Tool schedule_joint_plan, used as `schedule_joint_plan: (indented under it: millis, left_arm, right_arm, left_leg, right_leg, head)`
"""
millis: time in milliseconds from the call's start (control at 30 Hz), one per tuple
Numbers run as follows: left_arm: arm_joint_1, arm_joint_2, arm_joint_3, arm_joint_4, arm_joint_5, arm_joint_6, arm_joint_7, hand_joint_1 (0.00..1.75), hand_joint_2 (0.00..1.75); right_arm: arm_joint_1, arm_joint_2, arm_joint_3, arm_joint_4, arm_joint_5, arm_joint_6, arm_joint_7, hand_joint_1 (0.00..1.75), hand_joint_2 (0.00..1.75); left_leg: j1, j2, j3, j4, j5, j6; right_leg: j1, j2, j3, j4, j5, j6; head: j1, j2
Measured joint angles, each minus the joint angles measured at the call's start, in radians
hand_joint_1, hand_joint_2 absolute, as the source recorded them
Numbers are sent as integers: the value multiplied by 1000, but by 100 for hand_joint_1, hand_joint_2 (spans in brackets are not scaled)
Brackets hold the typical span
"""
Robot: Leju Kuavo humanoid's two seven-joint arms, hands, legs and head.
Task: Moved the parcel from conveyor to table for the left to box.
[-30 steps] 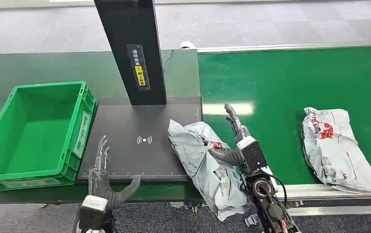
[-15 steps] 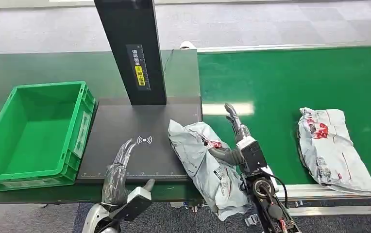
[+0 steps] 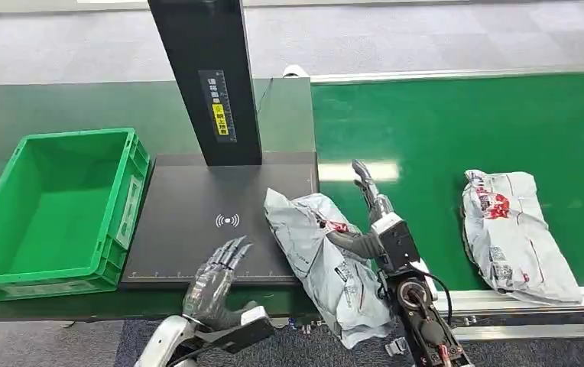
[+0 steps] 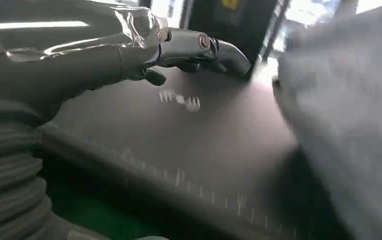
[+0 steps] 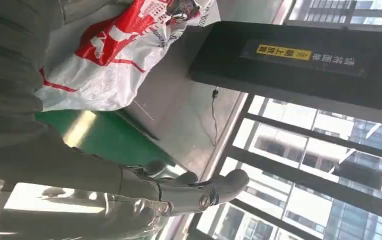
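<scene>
A crumpled grey-white parcel (image 3: 316, 256) with red print lies across the right edge of the black scan pad (image 3: 212, 222), and its near end hangs over the table's front edge. My right hand (image 3: 373, 222) is open at the parcel's right side, fingers stretched straight and thumb lying against the wrapper. The right wrist view shows the parcel (image 5: 114, 55) beside those straight fingers (image 5: 199, 192). My left hand (image 3: 216, 279) is open over the pad's front edge, its fingers pointing toward the parcel. In the left wrist view its fingers (image 4: 199, 47) hover above the pad, with the blurred parcel (image 4: 349, 125) close by.
An empty green crate (image 3: 52, 206) stands left of the pad. A black post (image 3: 209, 76) rises behind the pad. A second parcel (image 3: 514, 233) lies on the green conveyor (image 3: 442, 130) to the right, near its front rail.
My left hand has swung right along the pad's front edge toward the parcel, fingers turning that way. The second parcel has drifted left on the conveyor. My right hand has stayed put.
</scene>
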Motion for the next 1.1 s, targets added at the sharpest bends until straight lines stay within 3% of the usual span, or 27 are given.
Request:
schedule_joint_plan:
  millis: [33,67,100,167,200,833,867,900,1100]
  left_arm:
    - [-11,3,-8,23,-1,-22,-5,28,175]
    - [-20,5,-14,46,-2,-37,-11,63,175]
    - [-30,8,-22,71,-2,-49,-19,131,175]
    - [-47,14,-33,114,0,-56,-24,164,175]
    - [-54,17,-35,125,1,-56,-25,173,175]
    - [-175,27,-78,226,16,-85,-52,175,175]
    - [-177,27,-81,230,17,-87,-55,169,175]
    - [-177,27,-83,232,18,-87,-58,0,175]
    - [-165,27,-85,238,51,-6,-76,0,175]
  right_arm:
    - [-1,2,0,0,3,2,0,0,175]
    - [-2,3,0,1,7,3,0,0,175]
    - [-2,5,0,1,10,4,0,0,175]
    - [-2,5,0,1,12,5,0,0,175]
    - [-2,5,0,1,12,5,0,0,175]
    - [0,5,-9,0,27,5,27,0,175]
    - [0,5,-10,0,27,4,28,0,175]
    - [0,5,-10,0,27,4,28,0,175]
    - [19,5,-25,-20,28,3,31,0,175]
  left_leg:
    - [0,0,0,0,0,0]
    - [0,0,0,0,0,0]
    - [0,0,0,0,0,0]
    - [0,0,0,0,0,0]
    - [0,0,0,0,0,0]
    - [0,-1,8,0,0,0]
    - [0,-1,8,0,0,0]
    - [0,-1,8,0,0,0]
    - [0,-2,8,0,0,0]
  right_leg:
    - [0,0,0,0,0,0]
    - [0,0,0,0,0,0]
    - [0,0,0,0,0,0]
    - [0,0,0,0,0,0]
    - [0,0,0,0,0,0]
    - [0,-2,9,0,0,0]
    - [0,-2,9,0,0,0]
    - [0,-2,9,0,0,0]
    - [0,-2,9,0,0,0]
  head:
    - [0,0]
    - [0,0]
    - [0,0]
    - [0,0]
    - [0,0]
    - [0,0]
    - [0,0]
    - [0,0]
    - [0,0]
